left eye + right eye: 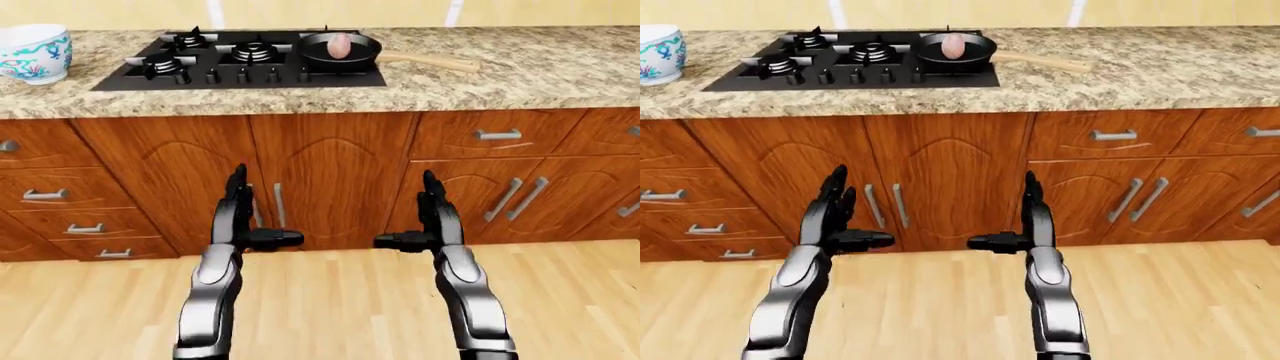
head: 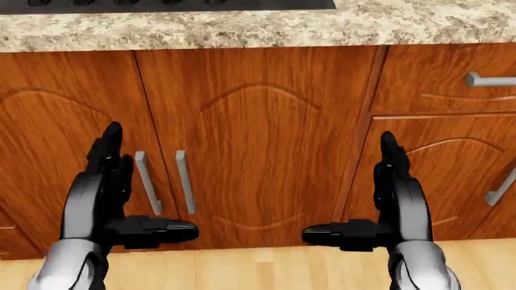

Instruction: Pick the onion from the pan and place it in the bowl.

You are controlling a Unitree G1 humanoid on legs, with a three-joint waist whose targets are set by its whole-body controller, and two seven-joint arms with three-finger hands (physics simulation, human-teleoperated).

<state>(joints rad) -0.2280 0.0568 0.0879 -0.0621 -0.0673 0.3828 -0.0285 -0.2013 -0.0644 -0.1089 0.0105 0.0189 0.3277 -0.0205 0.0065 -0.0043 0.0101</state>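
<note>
— Where's your onion (image 1: 339,46)?
— In the pan (image 1: 338,52) on the stove (image 1: 240,58); bowl (image 1: 33,52) sits far left on the desk (image 1: 520,71).
— Your hands?
— Left hand (image 2: 113,199) and right hand (image 2: 379,205) both spread wide, empty, before the cabinet doors (image 2: 242,133).

My head view stops just above the granite counter (image 2: 242,27), so of the stove (image 2: 161,5) on it I get only a dark strip with its knobs cut off, and the pan, onion and bowl beyond that counter edge don't show there at all. In the left-eye view the bowl (image 1: 33,51) at the counter's left end is sliced by the picture's left edge. The onion (image 1: 339,45) in the pan (image 1: 340,52) is too small for me to read its skin, and the pan's rim hides its underside.
</note>
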